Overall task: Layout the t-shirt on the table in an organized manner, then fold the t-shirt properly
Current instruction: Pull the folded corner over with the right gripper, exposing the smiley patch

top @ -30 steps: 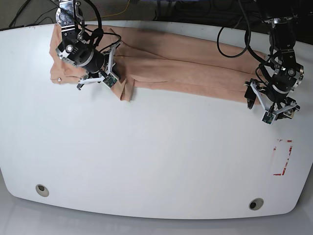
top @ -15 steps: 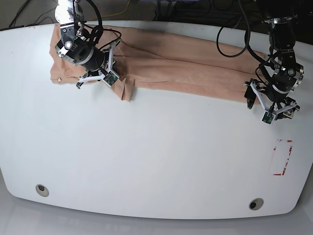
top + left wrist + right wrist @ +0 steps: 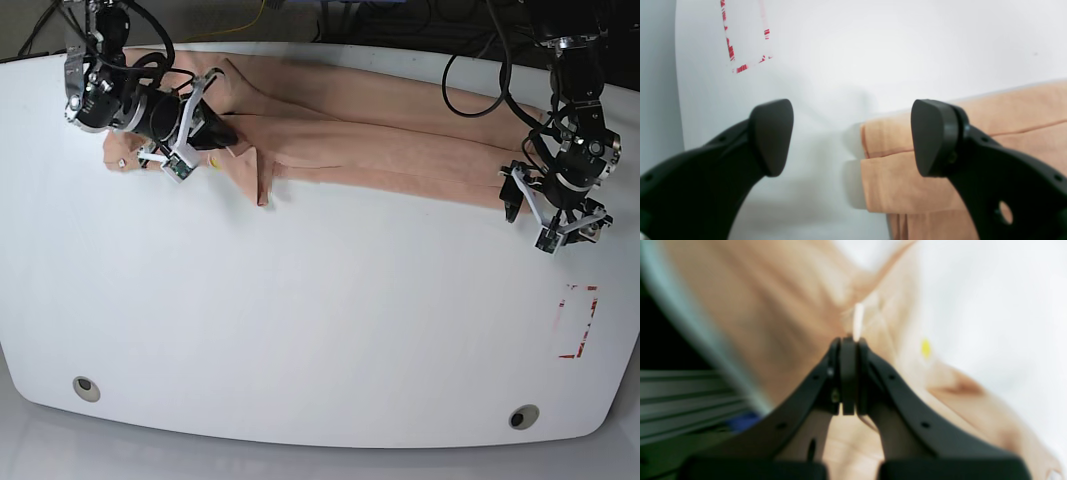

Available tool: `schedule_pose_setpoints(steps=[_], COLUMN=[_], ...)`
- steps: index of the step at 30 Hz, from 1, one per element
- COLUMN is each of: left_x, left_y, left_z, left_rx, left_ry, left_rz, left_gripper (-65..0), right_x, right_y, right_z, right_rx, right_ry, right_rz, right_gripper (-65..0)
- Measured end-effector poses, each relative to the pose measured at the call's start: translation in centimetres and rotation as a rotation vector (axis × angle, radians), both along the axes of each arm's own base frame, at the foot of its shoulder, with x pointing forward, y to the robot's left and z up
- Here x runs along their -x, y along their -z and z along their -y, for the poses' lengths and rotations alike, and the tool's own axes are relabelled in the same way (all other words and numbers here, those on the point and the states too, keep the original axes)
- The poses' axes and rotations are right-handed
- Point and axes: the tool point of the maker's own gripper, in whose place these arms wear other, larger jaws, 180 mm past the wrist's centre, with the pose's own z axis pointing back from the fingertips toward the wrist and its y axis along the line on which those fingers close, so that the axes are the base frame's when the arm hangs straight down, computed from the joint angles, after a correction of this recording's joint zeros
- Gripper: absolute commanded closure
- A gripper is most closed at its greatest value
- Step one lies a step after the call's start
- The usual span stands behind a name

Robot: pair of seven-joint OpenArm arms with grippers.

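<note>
The peach-pink t-shirt lies as a long crumpled band along the far side of the white table. At its left end, my right gripper is shut on a pinch of the fabric and holds it raised. In the right wrist view the fingertips are pressed together, with a thin white tag sticking out past them and the t-shirt blurred behind; a yellow spot of print shows. My left gripper stands open at the t-shirt's right end, one finger over the folded hem, the other over bare table.
A red rectangle outline marks the table near its right edge. Two round grommet holes sit near the front edge. Cables hang behind both arms at the far edge.
My right arm has risen and turned with its grip kept, lifting the pinched fabric with it and raising a fold. The left arm has not moved.
</note>
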Motion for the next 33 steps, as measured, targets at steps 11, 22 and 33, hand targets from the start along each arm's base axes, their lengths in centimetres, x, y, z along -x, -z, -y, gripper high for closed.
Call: schedule_pose_setpoints(steps=[11,22,33], left_x=[0.0,0.0,0.0], left_y=[0.0,0.0,0.0], left_z=[0.1,0.0,0.1], left_rx=[0.000,-0.002,-0.002], left_ry=[0.003,0.003,0.003], left_rz=[-0.001,-0.002,-0.002], left_gripper=[-52.3,-52.3,-52.3], right_x=[3.7,8.6,9.4], right_y=[0.1,1.7,2.1], right_z=[1.3,2.1,2.5], right_rx=[-0.030,-0.012,0.011], right_ry=[-0.050,-0.071,-0.078], right_rz=[-0.124,-0.266,-0.287], right_gripper=[0.0,0.0,-4.4])
